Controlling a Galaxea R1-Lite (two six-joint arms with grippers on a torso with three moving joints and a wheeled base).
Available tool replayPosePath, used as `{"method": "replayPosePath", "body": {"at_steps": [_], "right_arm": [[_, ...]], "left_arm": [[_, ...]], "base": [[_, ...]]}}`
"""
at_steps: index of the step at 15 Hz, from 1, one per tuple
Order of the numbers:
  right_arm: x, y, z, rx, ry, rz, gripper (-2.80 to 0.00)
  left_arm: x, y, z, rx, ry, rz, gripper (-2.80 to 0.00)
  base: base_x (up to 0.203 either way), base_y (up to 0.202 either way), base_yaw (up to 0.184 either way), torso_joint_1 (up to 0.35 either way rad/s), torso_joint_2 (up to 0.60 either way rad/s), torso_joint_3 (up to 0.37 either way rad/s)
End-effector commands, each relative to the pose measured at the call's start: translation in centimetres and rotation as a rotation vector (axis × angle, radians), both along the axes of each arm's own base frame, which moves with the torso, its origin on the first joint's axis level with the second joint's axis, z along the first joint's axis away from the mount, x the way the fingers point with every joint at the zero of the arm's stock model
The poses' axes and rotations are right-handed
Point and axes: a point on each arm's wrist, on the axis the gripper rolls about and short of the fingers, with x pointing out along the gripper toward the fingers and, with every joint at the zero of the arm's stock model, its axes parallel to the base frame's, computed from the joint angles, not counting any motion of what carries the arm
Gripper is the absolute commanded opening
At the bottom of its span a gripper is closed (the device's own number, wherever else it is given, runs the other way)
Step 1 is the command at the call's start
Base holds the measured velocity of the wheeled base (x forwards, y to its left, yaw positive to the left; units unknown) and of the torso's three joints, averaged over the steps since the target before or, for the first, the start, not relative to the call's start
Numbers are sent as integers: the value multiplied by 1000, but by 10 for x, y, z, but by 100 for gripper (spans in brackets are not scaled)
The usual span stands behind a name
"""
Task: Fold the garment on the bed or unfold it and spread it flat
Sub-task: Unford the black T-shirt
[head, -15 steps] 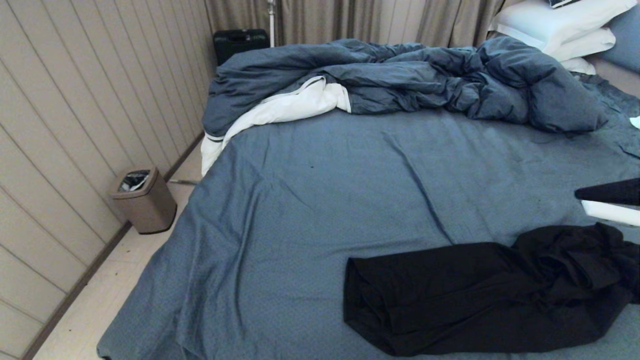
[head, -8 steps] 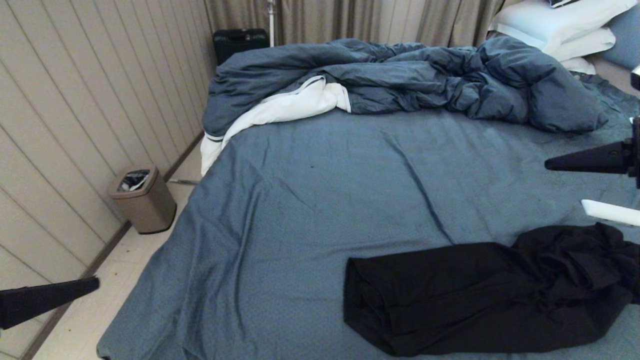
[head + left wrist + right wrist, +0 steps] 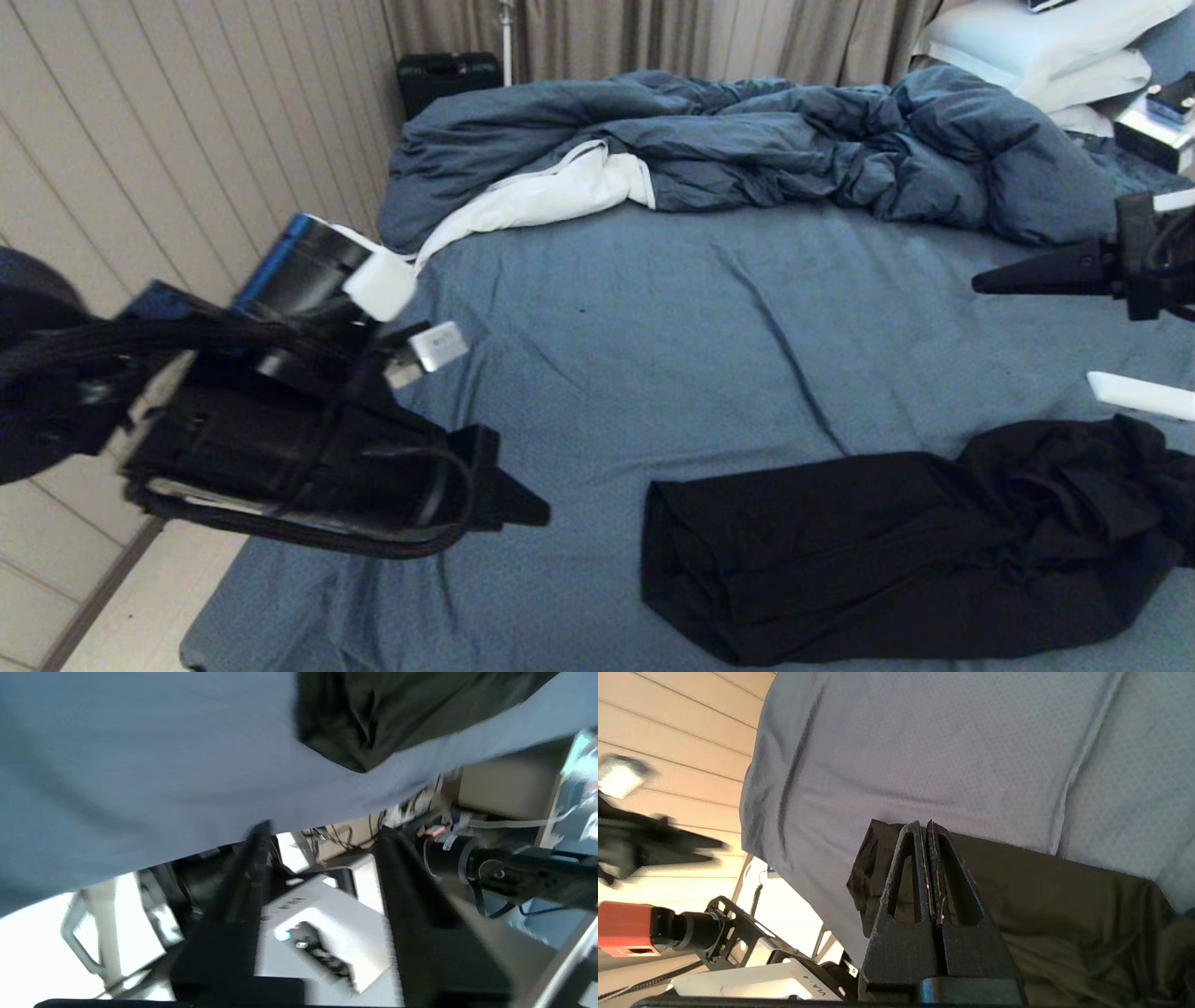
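Head view: garment lying bunched in long dark roll on bed, near front edge, right of middle; print and lettering not showing. Left gripper hanging above sheet, apart from garment's left end. Right gripper hovering over sheet beyond garment. Neither touching cloth.

Left wrist view: fingers standing parted, grasping nothing; garment corner lying on sheet beyond them.

Right wrist view: right gripper clenched, empty, garment lying below.

Judgement: spreading not yet begun; whole unfolding left.
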Motion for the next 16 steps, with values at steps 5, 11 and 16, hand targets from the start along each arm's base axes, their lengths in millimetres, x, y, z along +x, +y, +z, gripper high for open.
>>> {"method": "replayPosePath", "body": {"at_steps": [5,11,16], "right_arm": [[10,-4,-4,1,5,-3,-280],[10,-5,-4,0,2,-8,-280],[10,-5,-3,0,1,-8,-280]], "left_arm": [[27,-98,-61,163,111,71,0],[24,-153,-83,194,133,66,0],[30,-182,-109,264,67,106,0]], "base": [[0,0,0,0,0,0],[0,0,0,0,0,0],[0,0,0,0,0,0]]}}
